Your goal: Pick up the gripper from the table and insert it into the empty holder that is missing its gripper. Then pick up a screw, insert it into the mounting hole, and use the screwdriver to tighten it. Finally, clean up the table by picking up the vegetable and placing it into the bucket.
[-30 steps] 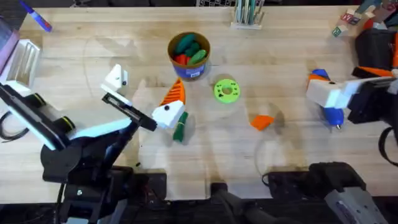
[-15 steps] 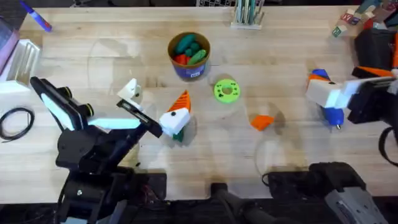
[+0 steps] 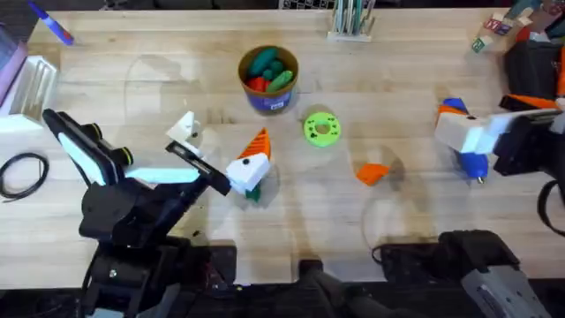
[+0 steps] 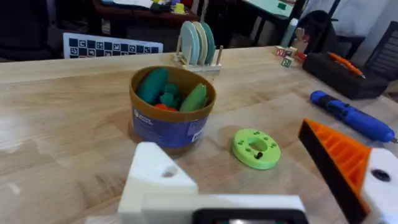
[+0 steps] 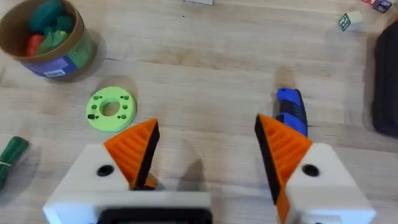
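Observation:
The small orange gripper (image 3: 372, 172) lies loose on the table right of centre. My left gripper (image 3: 219, 146) stands open. One of its fingers is the bare white holder (image 3: 185, 129) (image 4: 158, 177); the other carries an orange tip (image 3: 257, 141). The dark green vegetable (image 3: 253, 192) lies partly hidden under that tipped finger and also shows in the right wrist view (image 5: 9, 155). The blue bucket (image 3: 267, 79) (image 4: 171, 106) holds green and red toys. My right gripper (image 3: 461, 132) (image 5: 208, 149) hangs open above the blue screwdriver (image 3: 473, 164) (image 5: 291, 112).
A bright green disc (image 3: 320, 128) (image 4: 256, 148) sits between the bucket and the loose orange piece. A black case (image 3: 534, 62) is at the far right, a white rack (image 3: 31, 84) at the far left, and a black cable loop (image 3: 22, 172) beside the left arm.
The left arm swung right and slightly back, bringing its tipped finger over the vegetable, and has held still for the last half second. The right arm has not moved.

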Controlling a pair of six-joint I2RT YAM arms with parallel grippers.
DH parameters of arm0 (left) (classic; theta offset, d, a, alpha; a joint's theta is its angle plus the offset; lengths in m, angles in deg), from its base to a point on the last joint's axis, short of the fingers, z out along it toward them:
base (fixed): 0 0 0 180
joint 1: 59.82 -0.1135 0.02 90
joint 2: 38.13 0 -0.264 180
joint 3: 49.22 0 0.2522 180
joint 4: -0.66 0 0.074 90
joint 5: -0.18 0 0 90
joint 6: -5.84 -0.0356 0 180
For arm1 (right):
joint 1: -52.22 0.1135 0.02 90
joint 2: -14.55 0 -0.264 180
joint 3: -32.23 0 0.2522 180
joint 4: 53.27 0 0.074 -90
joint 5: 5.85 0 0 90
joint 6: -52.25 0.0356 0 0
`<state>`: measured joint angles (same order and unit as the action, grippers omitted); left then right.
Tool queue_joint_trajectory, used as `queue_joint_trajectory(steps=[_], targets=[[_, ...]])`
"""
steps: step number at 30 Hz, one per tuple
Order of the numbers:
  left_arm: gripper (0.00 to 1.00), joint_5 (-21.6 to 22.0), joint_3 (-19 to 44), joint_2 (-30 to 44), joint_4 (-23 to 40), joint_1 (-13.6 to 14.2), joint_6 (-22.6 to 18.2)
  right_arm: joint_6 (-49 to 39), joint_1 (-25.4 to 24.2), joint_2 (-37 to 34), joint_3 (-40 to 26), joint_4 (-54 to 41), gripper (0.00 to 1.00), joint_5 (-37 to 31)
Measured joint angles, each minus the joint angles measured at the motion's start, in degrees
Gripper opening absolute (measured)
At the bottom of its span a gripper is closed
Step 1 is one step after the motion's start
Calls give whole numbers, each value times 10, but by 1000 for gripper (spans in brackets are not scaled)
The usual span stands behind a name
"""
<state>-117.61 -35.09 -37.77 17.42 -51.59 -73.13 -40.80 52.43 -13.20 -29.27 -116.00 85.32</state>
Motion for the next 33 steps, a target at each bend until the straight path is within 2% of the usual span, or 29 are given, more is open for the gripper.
queue_joint_trajectory(steps=[14,22,27,33], targets=[[985,-10,0,0,0,0,0,0,0,0,0,0,935,0],[985,-90,0,0,2,0,-1,5,0,0,0,-3,936,2],[985,-144,0,0,6,0,-21,-14,1,-4,0,-60,935,36],[985,-166,0,0,7,0,-30,-32,39,-61,0,-139,935,76]])
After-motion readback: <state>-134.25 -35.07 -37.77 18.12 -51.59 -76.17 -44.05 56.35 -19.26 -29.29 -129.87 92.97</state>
